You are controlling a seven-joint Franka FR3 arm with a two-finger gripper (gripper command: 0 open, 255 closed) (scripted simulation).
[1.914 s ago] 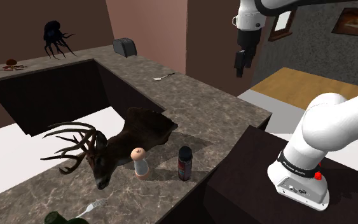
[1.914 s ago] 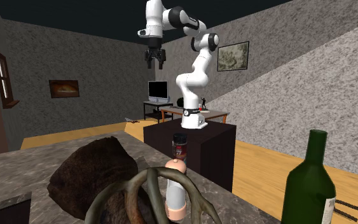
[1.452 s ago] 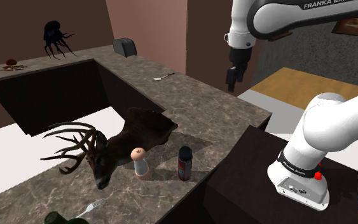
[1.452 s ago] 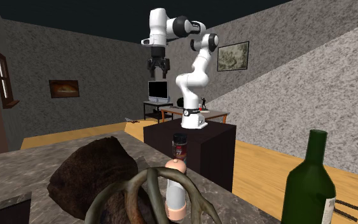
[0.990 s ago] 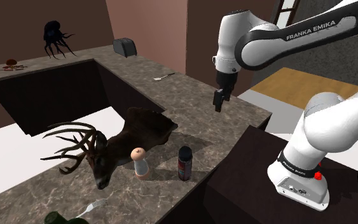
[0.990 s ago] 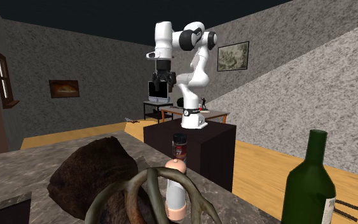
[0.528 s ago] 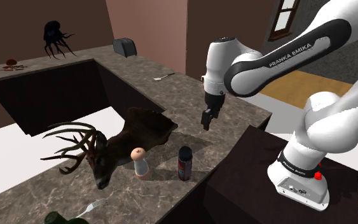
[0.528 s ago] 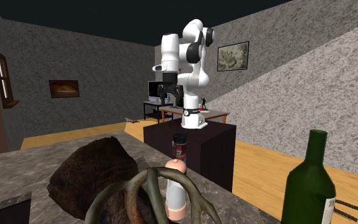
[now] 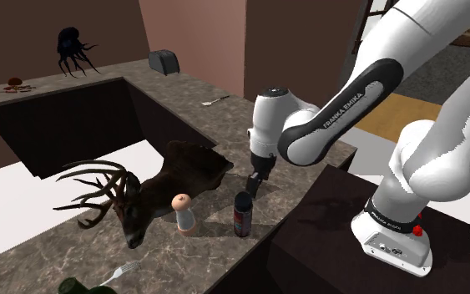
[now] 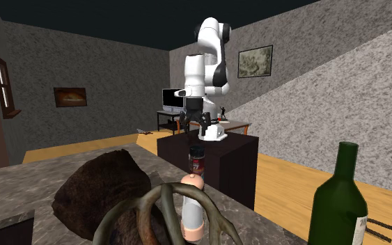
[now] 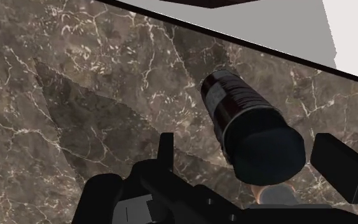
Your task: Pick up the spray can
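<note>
Shoulder view: the can (image 9: 243, 215) stands upright on the marble counter (image 9: 212, 121), near the edge that faces the stand (image 9: 325, 225). The gripper (image 9: 254, 185) hangs at twelve o'clock from the can, pointing down, just above its black cap and apart from it. At nine o'clock from the can, near it, stands a pale bottle (image 9: 183, 214). Past that, at about ten o'clock, lies a deer head (image 9: 141, 205) with antlers. A fork (image 9: 124, 270) lies at eight o'clock, well apart from the can. The stand is at three o'clock.

In the second exterior view the can (image 10: 197, 159) is upright at the counter's far edge. The gripper (image 10: 193, 124) is at twelve o'clock above it, with a gap between them. A green bottle (image 10: 337, 202) stands at four o'clock from the can, close to the camera.

In the wrist view the fingers (image 11: 343, 165) stand wide apart and hold nothing. The can (image 11: 234, 102) is seen from above its cap. It sits between the fingers, nearer one than the other, and touches neither.
</note>
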